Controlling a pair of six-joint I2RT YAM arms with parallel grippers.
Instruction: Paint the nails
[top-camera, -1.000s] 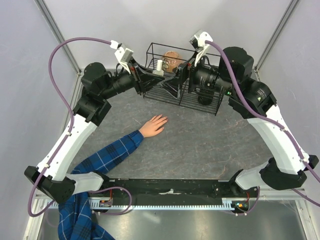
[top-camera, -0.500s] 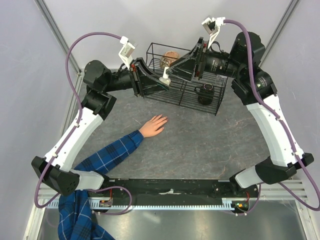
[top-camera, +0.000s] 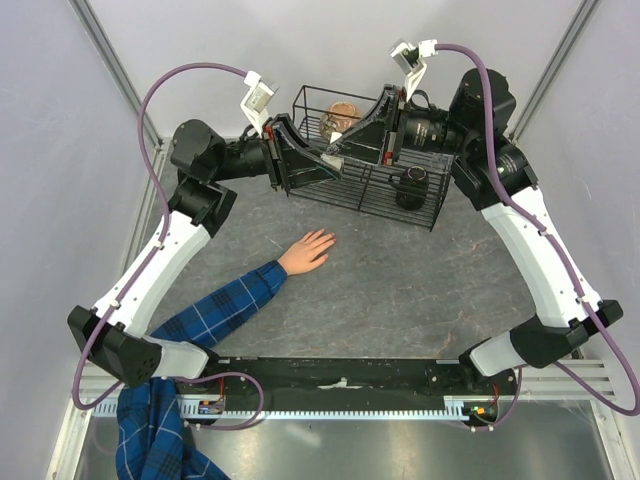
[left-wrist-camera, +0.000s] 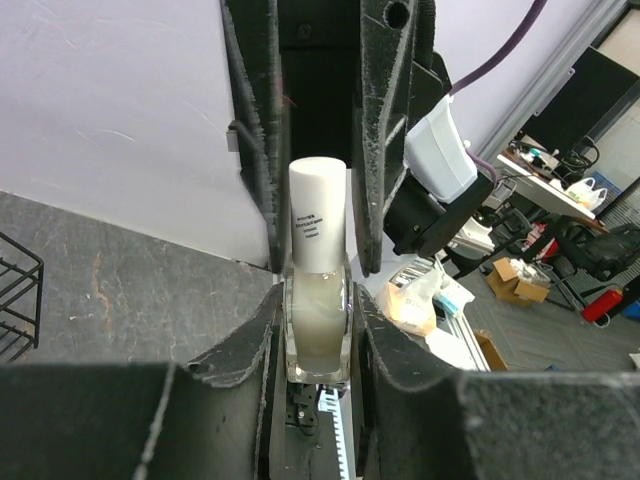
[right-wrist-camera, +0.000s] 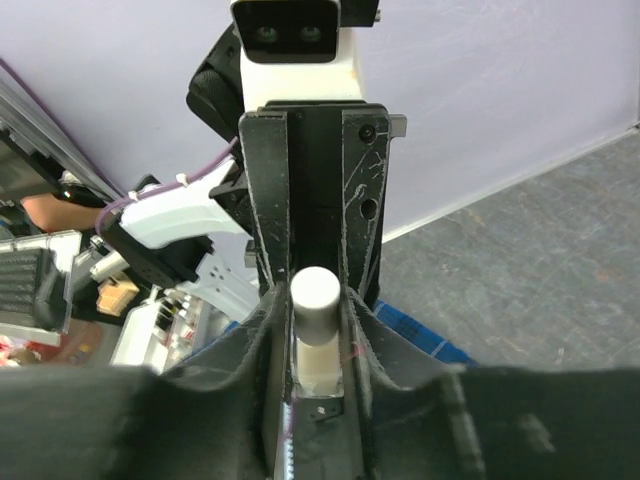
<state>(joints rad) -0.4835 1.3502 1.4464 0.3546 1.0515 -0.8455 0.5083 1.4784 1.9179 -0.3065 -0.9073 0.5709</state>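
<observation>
A small clear bottle (left-wrist-camera: 318, 325) of pale liquid hangs in the air above the wire basket, and my left gripper (left-wrist-camera: 318, 300) is shut on its glass body. Its white cap (right-wrist-camera: 315, 292) points at my right gripper (right-wrist-camera: 315, 310), whose fingers (left-wrist-camera: 375, 150) press on the cap from both sides. From above, the two grippers meet nose to nose at the bottle (top-camera: 335, 153). The light skin-coloured hand (top-camera: 308, 250) lies flat on the table below them, fingers pointing to the back right. Its nails (top-camera: 331, 238) are too small to make out. A blue plaid sleeve (top-camera: 225, 305) runs to the near left.
A black wire basket (top-camera: 432, 205) stands at the back of the table, under the grippers. It holds a black mug (top-camera: 412, 185) and a brown object (top-camera: 341, 117). Grey walls close in the back and both sides.
Both arms rose and swung their grippers together above the basket. My right gripper went from open to closing in on the white cap. The hand has not moved.
</observation>
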